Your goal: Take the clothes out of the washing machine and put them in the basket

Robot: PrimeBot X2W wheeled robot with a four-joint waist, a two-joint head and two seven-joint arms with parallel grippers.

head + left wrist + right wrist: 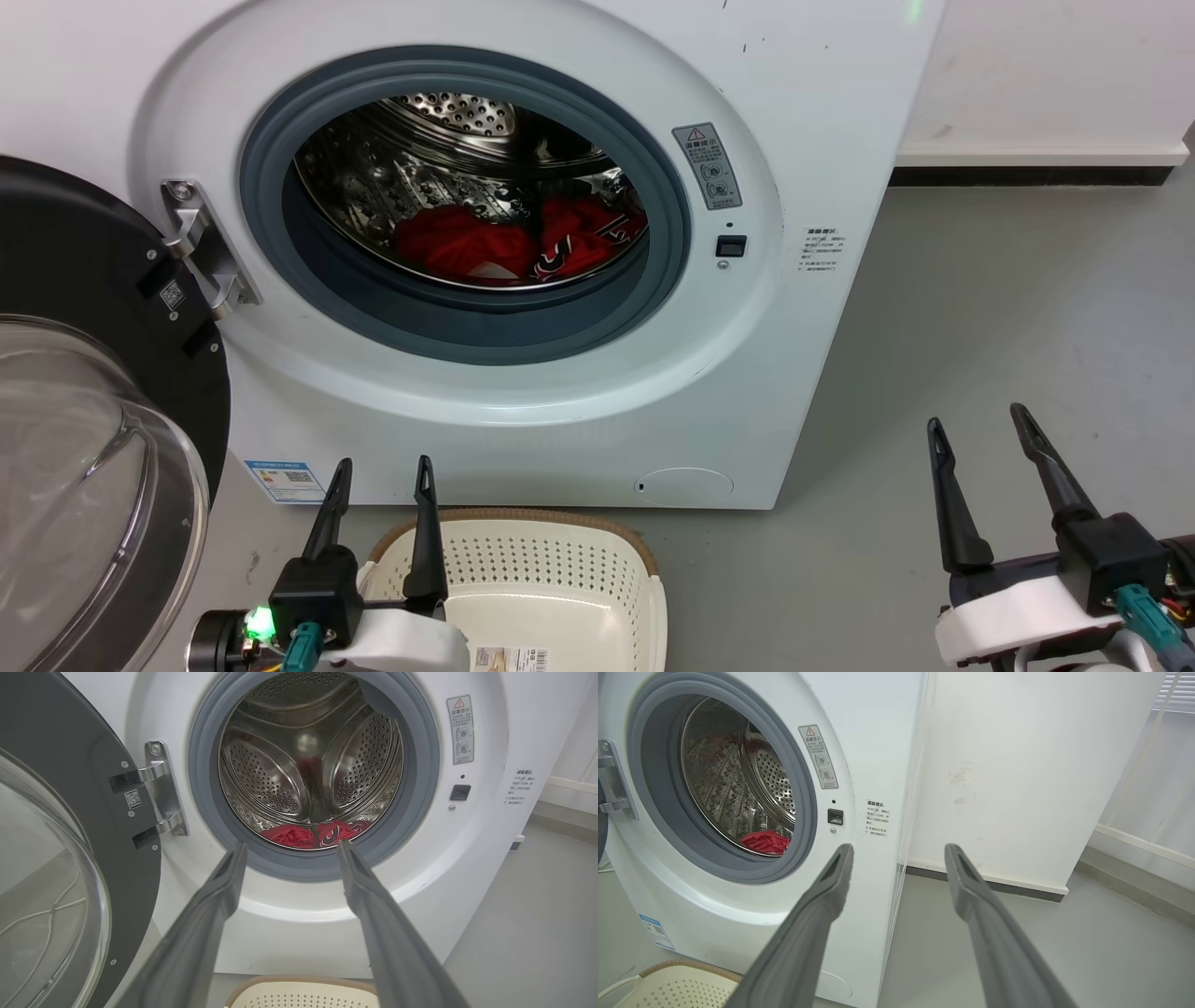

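**Door open, reds in the drum, both grippers spread**

The washing machine [822,140] stands w/ its door [84,280] swung wide to the left. The clothes [467,245] lie low in the steel drum [448,121] – a red heap, black-and-white lettering on the right-hand piece. The basket [523,551] sits on the grey floor [980,327] just in front of the machine, below the porthole. The left gripper [385,464] hovers over the basket's left rim, fingers apart and empty, aimed at the porthole. The right gripper [976,417] hangs over bare floor, well right of the basket – fingers apart and empty too, aimed past the machine's right edge at the wall [1017,765].
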